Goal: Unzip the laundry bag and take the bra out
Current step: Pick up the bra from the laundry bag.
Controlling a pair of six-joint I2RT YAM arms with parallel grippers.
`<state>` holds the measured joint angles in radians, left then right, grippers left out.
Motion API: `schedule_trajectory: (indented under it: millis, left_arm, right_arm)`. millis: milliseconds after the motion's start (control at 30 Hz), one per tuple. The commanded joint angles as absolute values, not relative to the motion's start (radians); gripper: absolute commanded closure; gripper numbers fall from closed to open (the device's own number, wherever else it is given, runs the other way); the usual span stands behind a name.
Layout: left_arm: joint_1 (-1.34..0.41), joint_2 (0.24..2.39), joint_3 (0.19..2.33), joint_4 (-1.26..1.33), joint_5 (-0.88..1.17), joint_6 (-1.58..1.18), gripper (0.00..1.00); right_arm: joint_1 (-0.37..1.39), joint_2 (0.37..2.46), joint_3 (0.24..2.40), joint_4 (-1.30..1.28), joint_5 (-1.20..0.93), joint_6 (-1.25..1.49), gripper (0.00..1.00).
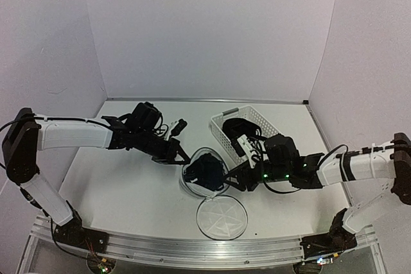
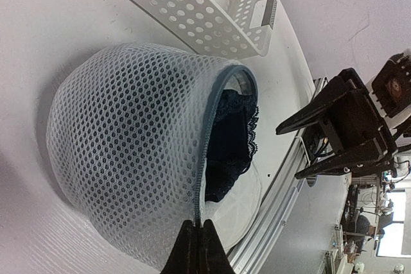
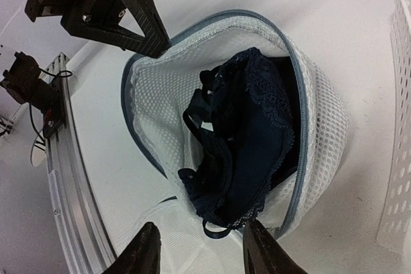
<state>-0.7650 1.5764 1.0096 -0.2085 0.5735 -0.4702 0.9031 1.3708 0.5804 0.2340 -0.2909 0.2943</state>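
Bra [image 3: 250, 133] lies in the open laundry bag [image 3: 324, 126] at frame centre, directly in front of the right gripper [image 3: 202, 248], its jaws wide; left gripper [image 2: 196, 251] pinches the bag's rim.

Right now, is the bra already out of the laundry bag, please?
No, the bra lies inside the open laundry bag.
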Motion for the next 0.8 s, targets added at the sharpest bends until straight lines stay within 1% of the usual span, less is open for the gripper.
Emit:
schedule_trajectory:
  millis: [0,233,600,767]
  left_arm:
    - [-0.769,1.578,1.046,-0.171,0.581,-0.454,1.0]
    - [-0.77,1.571,1.043,-0.172,0.583,-0.451,1.0]
    - [-0.77,1.573,1.04,-0.172,0.585,-0.449,1.0]
    - [-0.77,1.578,1.039,-0.172,0.587,-0.448,1.0]
  right_arm:
    - [0.884,1.4,0.629,0.237,-0.346,0.393,0.55]
    - [0.876,1.496,0.697,0.213,-0.351,0.408,0.56]
    - [0.873,1.56,0.754,0.208,-0.354,0.411,0.57]
    - [0.874,1.604,0.79,0.206,-0.356,0.426,0.59]
